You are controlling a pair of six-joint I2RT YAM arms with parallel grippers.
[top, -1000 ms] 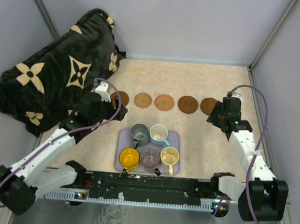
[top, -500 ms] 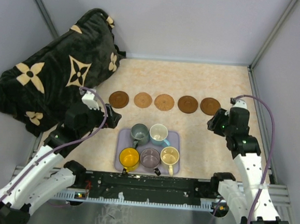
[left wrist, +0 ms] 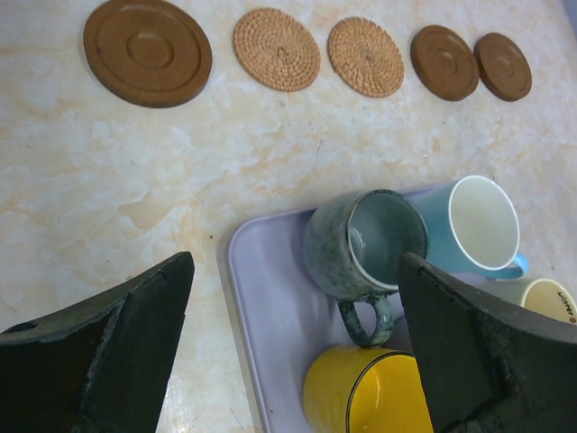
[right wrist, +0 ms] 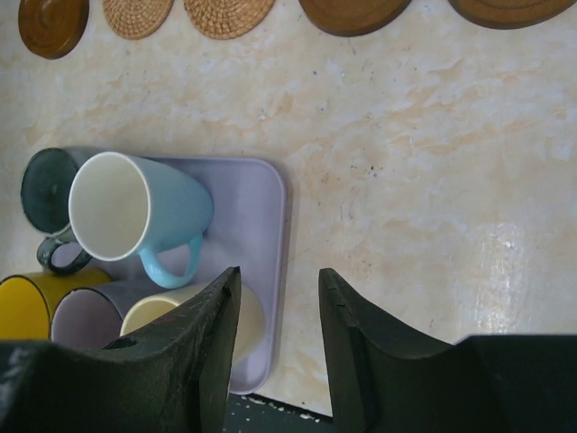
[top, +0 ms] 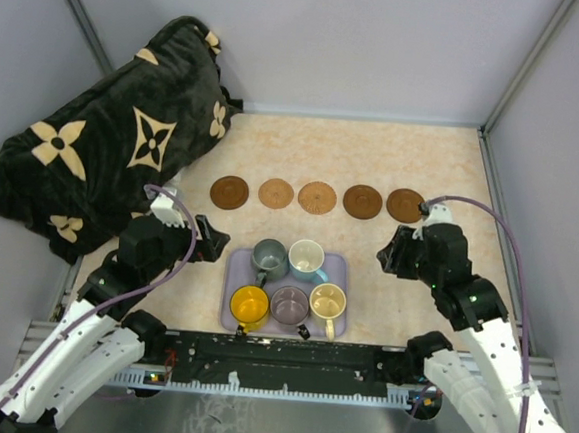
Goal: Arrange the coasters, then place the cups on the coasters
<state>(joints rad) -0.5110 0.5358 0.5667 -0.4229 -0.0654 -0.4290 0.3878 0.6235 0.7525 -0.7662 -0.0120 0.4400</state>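
Five coasters (top: 317, 197) are lying in a left-to-right row across the desk (top: 375, 153), five cups (top: 290, 305) are standing together in the tray (top: 338, 265) just nearer, the left tool (top: 210, 245) is hovering wide open left of it, and the right tool (top: 389, 254) is hanging part-open, empty, right of it.

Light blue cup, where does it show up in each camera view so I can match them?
Top external: light blue cup in the far row of the lavender tray, right-hand of two.
Left wrist: right side, beside the grey-green cup.
Right wrist: left of centre, handle pointing down-picture.
Shared landmark: the tray under it.
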